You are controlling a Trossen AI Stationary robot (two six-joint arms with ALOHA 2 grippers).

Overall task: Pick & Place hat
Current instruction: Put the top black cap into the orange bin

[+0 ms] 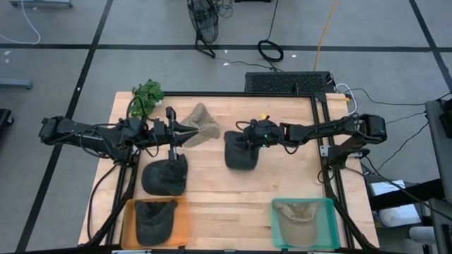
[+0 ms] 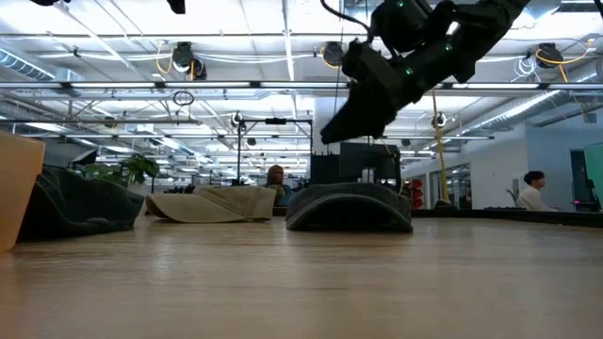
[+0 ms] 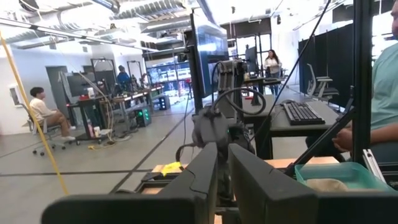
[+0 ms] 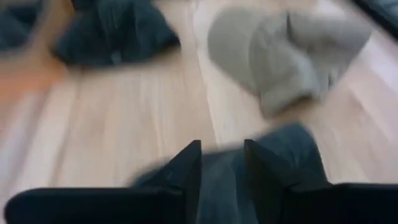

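Observation:
A dark hat [image 1: 241, 156] lies crown up on the wooden table near its middle, resting on its brim [image 2: 349, 207]. My right gripper [image 1: 239, 138] hovers just above it, open, its fingers [image 4: 189, 163] slanting down at the hat [image 4: 280, 149] without touching; the low view shows the gripper [image 2: 332, 132] clear of the crown. A tan hat [image 1: 201, 123] lies to the far left of it, and another dark hat [image 1: 164, 176] sits nearer the left front. My left gripper [image 1: 189, 128] waits raised beside the tan hat, shut [image 3: 222, 168] and empty.
An orange tray [image 1: 182, 224] at the front left holds a dark hat [image 1: 155, 219]. A green tray [image 1: 328, 212] at the front right holds a tan hat [image 1: 298, 224]. A green plant [image 1: 147, 94] stands at the far left corner. People show in the room behind.

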